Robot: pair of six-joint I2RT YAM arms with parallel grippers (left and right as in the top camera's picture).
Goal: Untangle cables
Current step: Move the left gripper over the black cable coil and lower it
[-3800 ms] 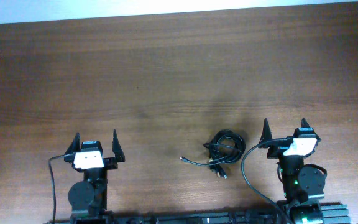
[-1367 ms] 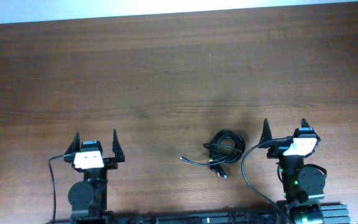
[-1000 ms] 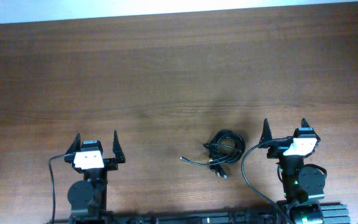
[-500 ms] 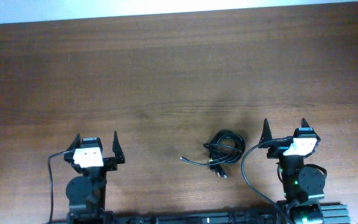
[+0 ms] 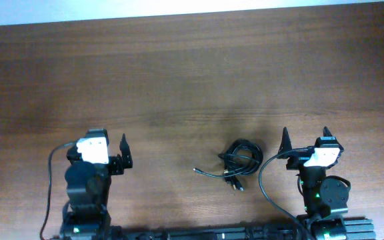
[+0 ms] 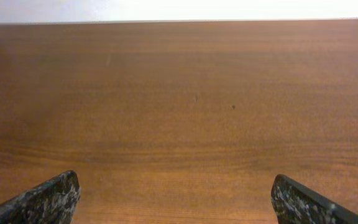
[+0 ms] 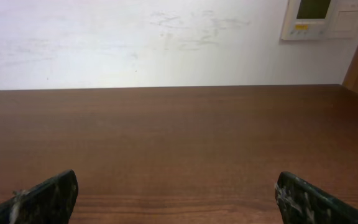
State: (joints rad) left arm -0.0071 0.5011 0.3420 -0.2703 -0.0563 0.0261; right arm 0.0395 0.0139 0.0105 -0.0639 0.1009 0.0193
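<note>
cables (image 5: 239, 163): knotted bunch on worktop (image 5: 179, 80), near right fingers (image 5: 285, 141), well apart from left fingers (image 5: 123, 148) | both sets: wide open, empty | risk: grabbing whole clump tightens knot; single-strand pull drags bunch along, nothing pinning it

Wooden table (image 5: 179, 73), black cables (image 5: 232, 167) bunched on it; one end trailing left
</note>
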